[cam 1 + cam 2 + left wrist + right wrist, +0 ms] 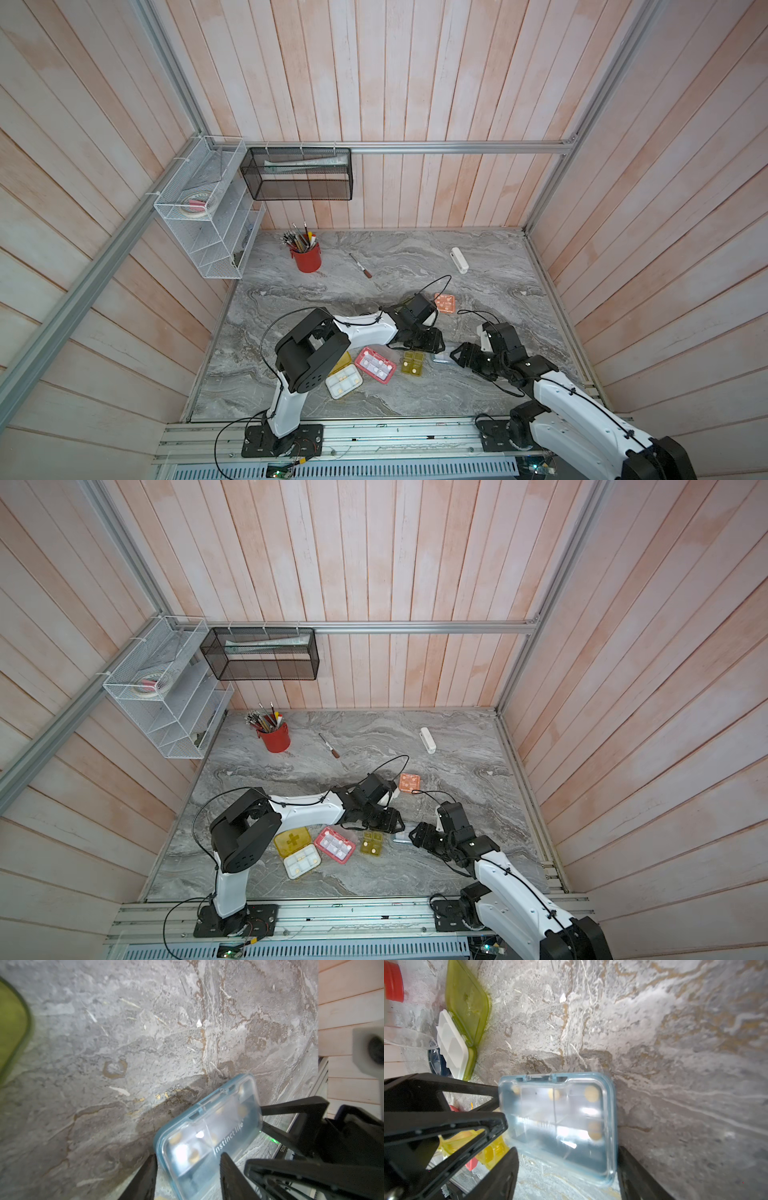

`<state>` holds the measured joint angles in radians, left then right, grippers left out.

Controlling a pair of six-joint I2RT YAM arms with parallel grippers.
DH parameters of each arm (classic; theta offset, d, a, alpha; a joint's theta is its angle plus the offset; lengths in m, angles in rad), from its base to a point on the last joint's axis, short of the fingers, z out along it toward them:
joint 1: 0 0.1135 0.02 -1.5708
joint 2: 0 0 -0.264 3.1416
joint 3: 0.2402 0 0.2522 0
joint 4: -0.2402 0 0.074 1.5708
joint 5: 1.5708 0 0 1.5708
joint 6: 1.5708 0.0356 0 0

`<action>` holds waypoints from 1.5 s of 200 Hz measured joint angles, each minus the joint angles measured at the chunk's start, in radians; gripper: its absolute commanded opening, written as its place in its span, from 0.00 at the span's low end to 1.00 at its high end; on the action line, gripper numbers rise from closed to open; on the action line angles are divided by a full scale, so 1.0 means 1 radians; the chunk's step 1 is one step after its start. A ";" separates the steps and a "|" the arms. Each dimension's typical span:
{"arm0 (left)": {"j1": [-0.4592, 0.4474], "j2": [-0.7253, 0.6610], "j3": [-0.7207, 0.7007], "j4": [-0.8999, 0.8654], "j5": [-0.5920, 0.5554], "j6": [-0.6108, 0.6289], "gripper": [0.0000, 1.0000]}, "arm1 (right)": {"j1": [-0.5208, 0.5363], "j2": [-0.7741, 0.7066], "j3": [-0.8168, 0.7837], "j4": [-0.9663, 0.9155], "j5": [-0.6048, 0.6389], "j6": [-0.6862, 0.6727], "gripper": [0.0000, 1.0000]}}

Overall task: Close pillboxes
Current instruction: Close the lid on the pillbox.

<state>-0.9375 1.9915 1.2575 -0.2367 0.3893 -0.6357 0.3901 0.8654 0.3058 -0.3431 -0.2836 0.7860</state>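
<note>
- The right arm [577, 411] loomed closest, stretched from the near rail toward the middle of the marble table [415, 401].
- Just past the rail ran a row of open cases. The yellow pillbox [293, 840] had its cross lid laid back, the pink pillbox [334, 845] sat beside it, then came the small amber pillbox [372, 843], pills on show.
- A little further in was the action. The blue-grey pillbox [558, 1118] lay flat on the table between the two claws, its clear lid down over the base. Whether the latch had caught, I couldn't tell.
- The right gripper [568, 1150] was spread wide, one finger on each side of that case. Squeezing it or only bracketing it? Couldn't tell.
- The left gripper [189, 1155] was half-parted and clamped on nothing. One finger rode over the lid and the other sat just off the case's edge.
- My call: the blue-grey case was being closed, at the press-down stage. The next move needed a firm push on the lid near the latch edge, with the other claw stopping the case from sliding.
- The lime-green pillbox [467, 1001] lay open well apart from it, and the orange pillbox [444, 302] sat further out, lid state unclear.
- Near the back wall stood the red cup [306, 259] and the white bar [459, 260], out of play.
</note>
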 measured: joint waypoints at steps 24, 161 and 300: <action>-0.002 0.000 -0.011 0.005 0.003 -0.001 0.50 | 0.000 0.002 -0.010 0.016 -0.006 0.000 0.69; -0.002 0.001 -0.016 0.005 -0.002 0.000 0.48 | 0.000 0.030 -0.008 0.041 0.048 -0.001 0.65; -0.002 0.004 -0.016 -0.003 -0.002 0.015 0.47 | 0.000 0.097 0.016 0.077 0.100 -0.011 0.58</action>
<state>-0.9394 1.9953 1.2415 -0.2398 0.3870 -0.6205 0.3901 0.9623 0.3218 -0.2657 -0.1833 0.7746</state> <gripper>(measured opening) 0.471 0.599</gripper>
